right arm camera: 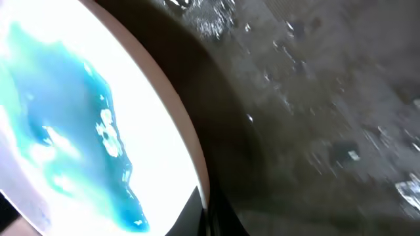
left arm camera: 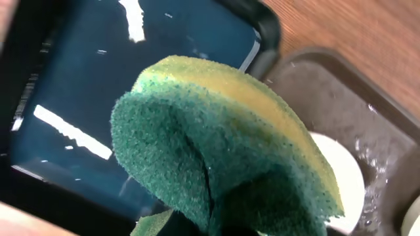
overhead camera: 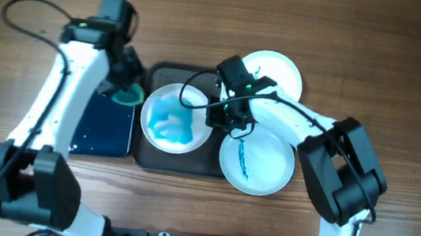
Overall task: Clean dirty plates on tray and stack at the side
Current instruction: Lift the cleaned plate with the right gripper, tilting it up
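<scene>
Leftmost, the left arm (overhead camera: 51, 108) reaches from the near edge to the far side and doubles back. The left gripper (overhead camera: 125, 76) is clenched on a green-and-yellow sponge (left arm camera: 216, 144). The sponge's green scouring face is turned to the wrist camera and hides the fingers. Under the sponge lies the wet glossy dark blue tray (overhead camera: 105, 134), partly covered by the arm.

Just right of this gripper, the tray (overhead camera: 146, 158) holds the smeared plate (overhead camera: 177, 118), which lies flat and face up; being round, it has no long axis. The right gripper (overhead camera: 230, 119) is closed on that plate's right rim, and its fingers are only a dark blur in the wrist view.

Beyond this gripper sits a blue-streaked plate (overhead camera: 279, 70), partly hidden. On its near side another streaked plate (overhead camera: 265, 164) overlaps the tray's right edge, its streak running near to far. The right arm (overhead camera: 340, 168) folds at its elbow, off to the right.
</scene>
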`<act>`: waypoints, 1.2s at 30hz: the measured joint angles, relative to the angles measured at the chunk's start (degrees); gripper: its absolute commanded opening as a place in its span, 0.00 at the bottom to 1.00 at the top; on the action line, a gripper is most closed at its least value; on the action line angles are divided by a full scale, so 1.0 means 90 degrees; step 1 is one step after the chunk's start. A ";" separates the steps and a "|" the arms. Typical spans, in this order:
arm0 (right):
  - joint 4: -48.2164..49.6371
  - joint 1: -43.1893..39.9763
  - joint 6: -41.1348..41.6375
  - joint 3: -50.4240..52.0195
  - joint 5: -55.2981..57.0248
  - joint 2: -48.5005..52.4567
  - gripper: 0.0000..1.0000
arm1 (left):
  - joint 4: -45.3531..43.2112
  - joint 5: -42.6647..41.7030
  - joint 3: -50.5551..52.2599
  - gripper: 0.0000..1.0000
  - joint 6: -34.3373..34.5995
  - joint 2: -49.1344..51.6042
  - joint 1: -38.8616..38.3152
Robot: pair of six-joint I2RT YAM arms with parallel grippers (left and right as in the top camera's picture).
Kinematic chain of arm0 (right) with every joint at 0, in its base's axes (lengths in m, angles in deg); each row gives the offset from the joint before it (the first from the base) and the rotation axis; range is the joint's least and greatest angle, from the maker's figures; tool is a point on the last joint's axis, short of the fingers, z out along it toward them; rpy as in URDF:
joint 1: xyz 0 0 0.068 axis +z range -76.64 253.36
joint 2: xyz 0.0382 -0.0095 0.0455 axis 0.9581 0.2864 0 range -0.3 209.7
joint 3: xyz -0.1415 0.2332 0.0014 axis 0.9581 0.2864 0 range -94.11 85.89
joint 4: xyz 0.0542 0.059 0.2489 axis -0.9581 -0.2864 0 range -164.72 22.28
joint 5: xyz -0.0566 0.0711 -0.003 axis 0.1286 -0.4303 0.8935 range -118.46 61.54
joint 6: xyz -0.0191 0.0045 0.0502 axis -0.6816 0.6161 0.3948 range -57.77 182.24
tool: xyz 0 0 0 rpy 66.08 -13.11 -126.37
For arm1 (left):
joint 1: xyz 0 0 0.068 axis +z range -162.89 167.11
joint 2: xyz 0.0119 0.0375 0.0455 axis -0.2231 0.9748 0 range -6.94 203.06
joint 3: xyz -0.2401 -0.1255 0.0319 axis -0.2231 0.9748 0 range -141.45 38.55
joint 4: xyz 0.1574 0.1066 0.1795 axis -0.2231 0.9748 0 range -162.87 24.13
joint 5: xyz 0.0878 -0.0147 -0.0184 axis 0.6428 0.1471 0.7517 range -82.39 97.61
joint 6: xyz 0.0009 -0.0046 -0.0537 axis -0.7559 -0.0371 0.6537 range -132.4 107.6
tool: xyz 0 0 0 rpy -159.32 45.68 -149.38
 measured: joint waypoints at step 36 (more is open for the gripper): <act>-0.0673 0.3458 -0.1926 -0.0170 0.9930 -0.1571 0.04 | 0.0036 -0.0245 0.0002 0.04 -0.0117 -0.0022 0.0282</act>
